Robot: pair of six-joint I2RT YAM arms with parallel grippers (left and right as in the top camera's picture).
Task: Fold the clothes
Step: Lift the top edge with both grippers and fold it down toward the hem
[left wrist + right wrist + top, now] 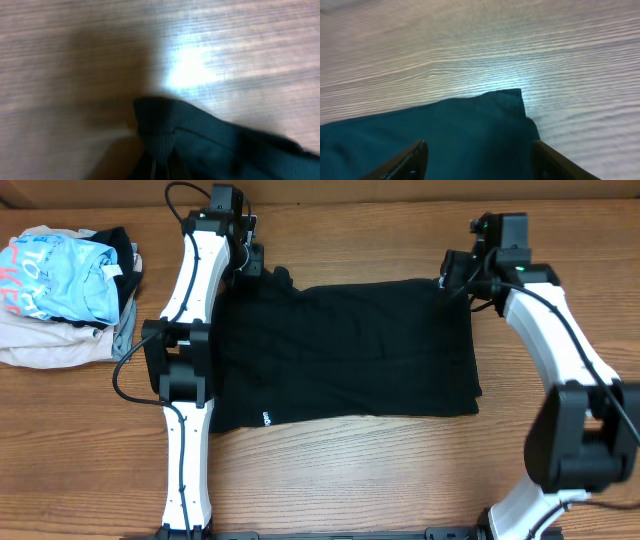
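The clothes (345, 350), a black T-shirt, lie spread flat across the middle of the table, with small white lettering near the front edge. At the shirt's far left corner my left gripper (262, 268) is shut on a ribbed edge of the black fabric (155, 125). The fabric bunches into the pinch at the bottom of the left wrist view, where the left gripper (160, 172) is mostly hidden. My right gripper (447, 283) hangs over the far right corner (512, 97). In the right wrist view the right gripper (477, 147) is open, with its fingers (415, 155) either side of the cloth.
A pile of other garments (60, 290), light blue, beige and grey, lies at the far left of the table. Bare wood (380, 470) runs along the front edge and beyond the shirt's far edge.
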